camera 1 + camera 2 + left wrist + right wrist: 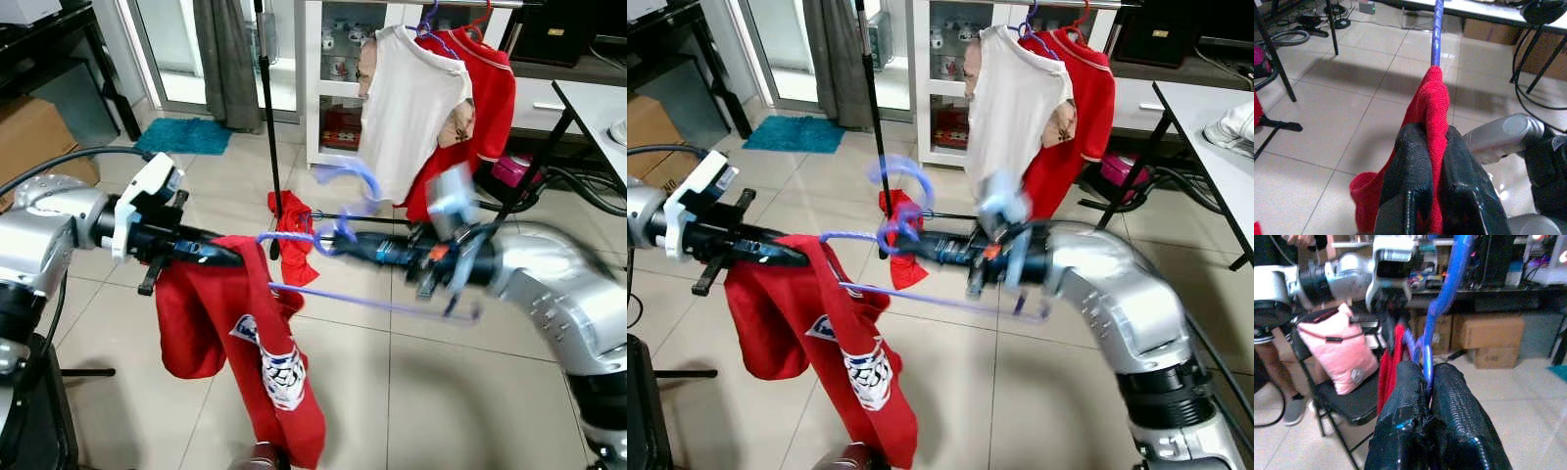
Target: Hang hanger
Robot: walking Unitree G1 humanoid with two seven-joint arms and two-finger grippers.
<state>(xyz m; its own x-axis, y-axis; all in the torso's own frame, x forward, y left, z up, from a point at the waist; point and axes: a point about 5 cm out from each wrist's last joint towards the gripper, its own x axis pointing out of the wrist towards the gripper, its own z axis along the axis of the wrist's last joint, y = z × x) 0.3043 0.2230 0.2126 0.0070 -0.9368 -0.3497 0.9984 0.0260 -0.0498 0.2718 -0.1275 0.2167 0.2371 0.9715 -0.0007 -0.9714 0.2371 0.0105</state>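
Nearest the robot, one red shirt [250, 343] with a printed patch hangs from a single purple hanger [333, 250] held level between the two arms above the tiled floor [431, 392]. The left gripper [1430, 142] has its two black fingers pressed together on a fold of the red shirt where the hanger's bar runs into the cloth. The right gripper [1426, 377] has its two fingers clamped on the purple hanger at the base of its hook, which curls upward, blurred. In the right wrist view, one pink bag [1339, 350] sits on a black folding chair [1349, 406]. Farther off, one small red garment [294, 235] lies bunched at the foot of a black rack pole [269, 117]. Beyond it, two garments hang side by side on hangers: one white shirt [407, 108] and one red shirt behind it [485, 98]. A teal mat [186, 135] lies by the far door.
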